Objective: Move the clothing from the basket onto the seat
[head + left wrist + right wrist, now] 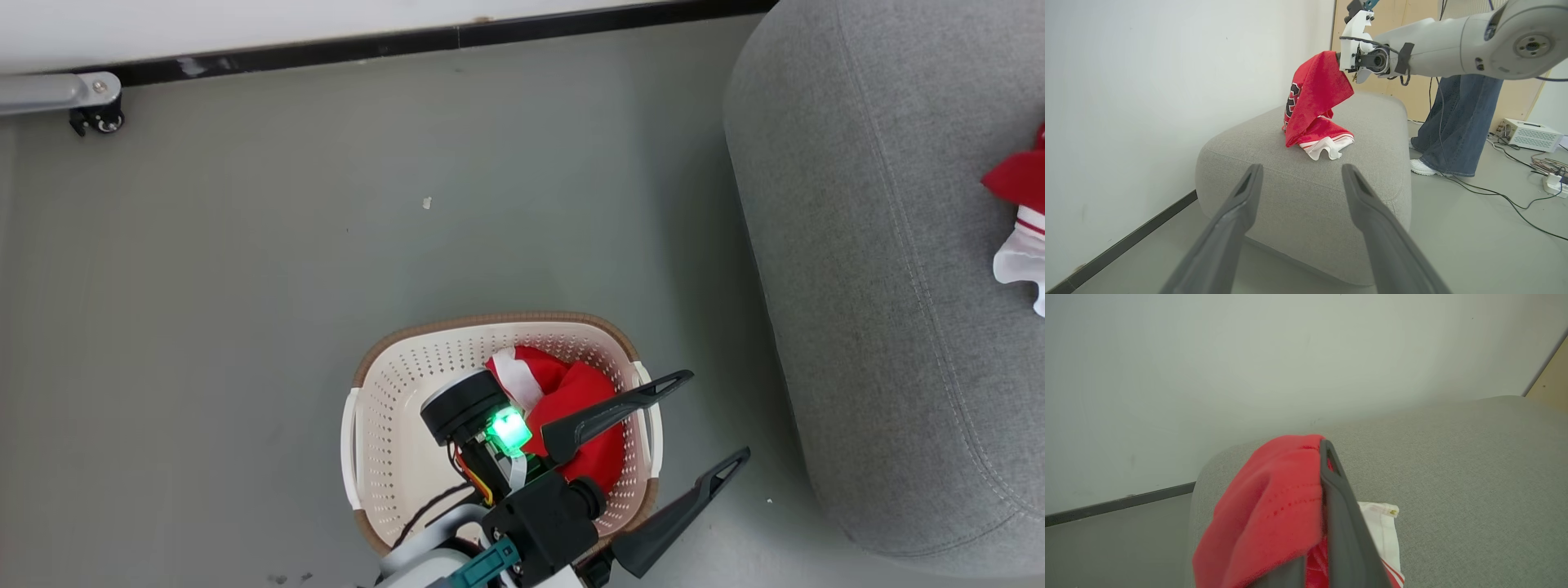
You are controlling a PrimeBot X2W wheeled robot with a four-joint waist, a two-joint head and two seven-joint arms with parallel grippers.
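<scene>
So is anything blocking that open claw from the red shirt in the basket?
Nothing visible does. The red jersey lies uncovered in the basket, and the left gripper hangs open over its right side, fingers pointing toward the seat.

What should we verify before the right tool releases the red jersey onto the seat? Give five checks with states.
1. Right tool shut on held jersey: ok.
2. Held jersey's lower end rests on grey seat: ok.
3. Left tool open and empty: ok.
4. Basket emptied: not ok; second jersey lies inside.
5. Person's legs clear of the right arm: cannot tell.
</scene>
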